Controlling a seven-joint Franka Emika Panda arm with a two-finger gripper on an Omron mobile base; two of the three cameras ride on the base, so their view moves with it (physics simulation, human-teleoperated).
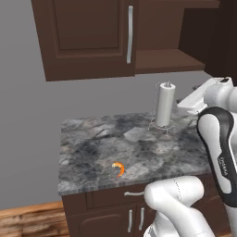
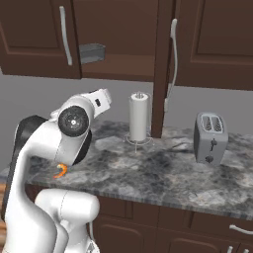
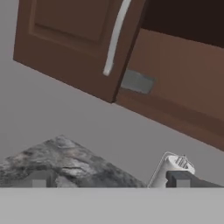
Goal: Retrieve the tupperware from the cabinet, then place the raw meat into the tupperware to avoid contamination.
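Observation:
The cabinet [image 2: 34,34] hangs on the wall above the counter, with one door [image 2: 162,69] swung open toward me. On its open shelf rests the tupperware [image 2: 92,53], a small grey tub, seen in the hand view as a grey patch [image 3: 138,82] just behind the shut left door [image 3: 65,39]. The raw meat [image 1: 119,169], a small orange shrimp, lies near the counter's front edge and shows beside my arm [image 2: 60,170]. My gripper [image 3: 111,180] is open and holds nothing. It hovers above the counter, short of the shelf and at about its height, pointing forward and slightly down.
A paper towel roll [image 1: 165,104] on a wire stand sits at the back of the marble counter [image 1: 92,143], close under my hand. A silver toaster [image 2: 211,137] is farther right. The open door's long handle [image 2: 173,54] juts forward. Lower cabinets [image 1: 106,217] run under the counter.

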